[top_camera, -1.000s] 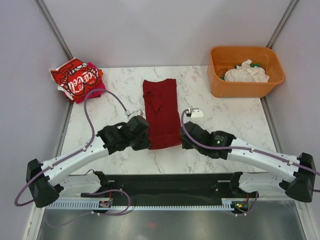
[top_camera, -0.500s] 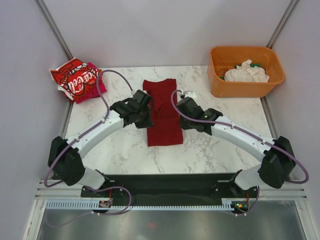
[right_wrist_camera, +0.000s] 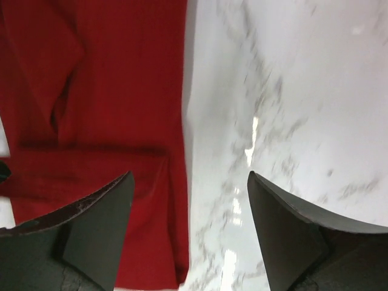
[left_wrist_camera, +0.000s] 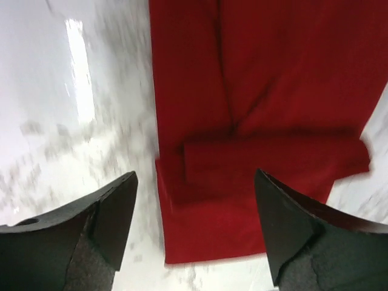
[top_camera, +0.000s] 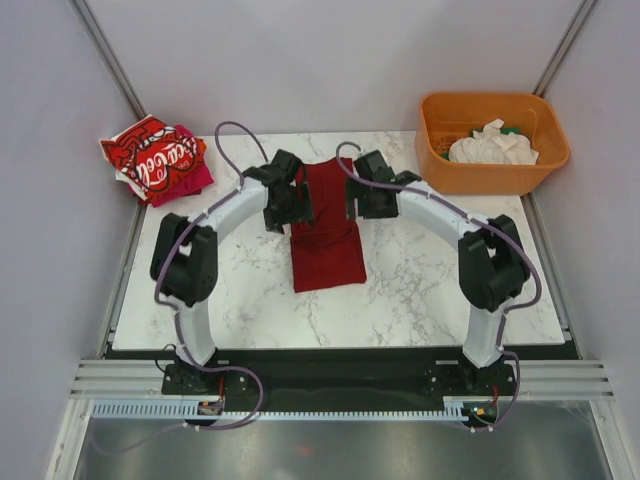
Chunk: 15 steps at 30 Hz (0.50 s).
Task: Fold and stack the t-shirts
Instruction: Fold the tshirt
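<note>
A plain dark red cotton t-shirt is lying at the centre of the white marble tabletop, folded into a long narrow strip running from 12 to 6 o'clock. It is probably lying this way so that it can be doubled end over end. The jaws of the left arm are hanging over the strip's 9 o'clock edge near its middle. The jaws of the right arm are mirroring them over the 3 o'clock edge. Both pairs are standing wide apart and gripping nothing. They are facing each other across the cloth, which suits a two-corner lift that keeps the fold square. From the wrist cameras a crosswise flap is showing, lying across the strip and slightly askew, so the fold looks to me only partly made. At 10 o'clock a bright red t-shirt with white lettering is resting on a magenta t-shirt, apparently the start of the stack. At 2 o'clock a white t-shirt is waiting crumpled in an orange plastic tub, out of the way of the folding.
</note>
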Motion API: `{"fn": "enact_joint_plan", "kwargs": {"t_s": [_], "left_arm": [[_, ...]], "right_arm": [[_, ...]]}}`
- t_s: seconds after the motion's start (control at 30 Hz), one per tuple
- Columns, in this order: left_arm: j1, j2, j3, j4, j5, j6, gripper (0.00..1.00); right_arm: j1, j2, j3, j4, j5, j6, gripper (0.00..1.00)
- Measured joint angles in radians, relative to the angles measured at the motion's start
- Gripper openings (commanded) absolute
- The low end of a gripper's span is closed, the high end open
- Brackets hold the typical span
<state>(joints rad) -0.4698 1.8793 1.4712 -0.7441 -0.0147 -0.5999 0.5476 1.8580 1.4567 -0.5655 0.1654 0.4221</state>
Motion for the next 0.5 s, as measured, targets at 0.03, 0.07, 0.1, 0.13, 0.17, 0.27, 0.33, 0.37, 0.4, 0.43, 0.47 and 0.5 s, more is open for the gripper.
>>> {"fn": "enact_joint_plan", "kwargs": {"t_s": [0.03, 0.07, 0.1, 0.13, 0.17, 0.27, 0.33, 0.37, 0.4, 0.43, 0.47, 0.5], "left_arm": [[0.029, 0.05, 0.058, -0.007, 0.006, 0.007, 0.87], [0.058, 0.101, 0.129, -0.023, 0.016, 0.016, 0.89], [0.084, 0.148, 0.204, -0.038, 0.021, 0.024, 0.89], [0.104, 0.188, 0.286, -0.06, 0.027, 0.032, 0.89], [0.121, 0.211, 0.341, -0.061, 0.033, 0.042, 0.89], [0.155, 0.213, 0.441, -0.07, 0.045, 0.073, 0.83], [0.154, 0.175, 0.444, -0.069, 0.048, 0.088, 0.78], [0.148, 0.149, 0.422, -0.066, 0.051, 0.094, 0.75], [0.142, 0.112, 0.378, -0.051, 0.055, 0.098, 0.7], [0.135, 0.066, 0.317, -0.04, 0.06, 0.102, 0.63], [0.128, 0.026, 0.264, -0.039, 0.066, 0.104, 0.63], [0.118, -0.019, 0.198, -0.035, 0.071, 0.108, 0.63]], "right_arm": [[-0.028, 0.047, 0.065, -0.026, -0.01, -0.004, 0.84], [-0.049, 0.078, 0.116, -0.035, -0.014, -0.008, 0.84], [-0.073, 0.111, 0.182, -0.049, -0.018, -0.011, 0.84], [-0.093, 0.137, 0.253, -0.071, -0.022, -0.018, 0.84], [-0.111, 0.148, 0.311, -0.08, -0.022, -0.024, 0.84], [-0.14, 0.111, 0.381, -0.074, -0.034, -0.04, 0.79], [-0.137, 0.035, 0.336, -0.056, -0.061, -0.05, 0.72], [-0.13, -0.011, 0.292, -0.043, -0.088, -0.056, 0.55], [-0.121, -0.06, 0.237, -0.027, -0.123, -0.062, 0.47], [-0.111, -0.111, 0.163, 0.013, -0.163, -0.059, 0.36], [-0.099, -0.147, 0.102, 0.03, -0.193, -0.06, 0.3], [-0.084, -0.183, 0.029, 0.053, -0.232, -0.056, 0.26]]}}
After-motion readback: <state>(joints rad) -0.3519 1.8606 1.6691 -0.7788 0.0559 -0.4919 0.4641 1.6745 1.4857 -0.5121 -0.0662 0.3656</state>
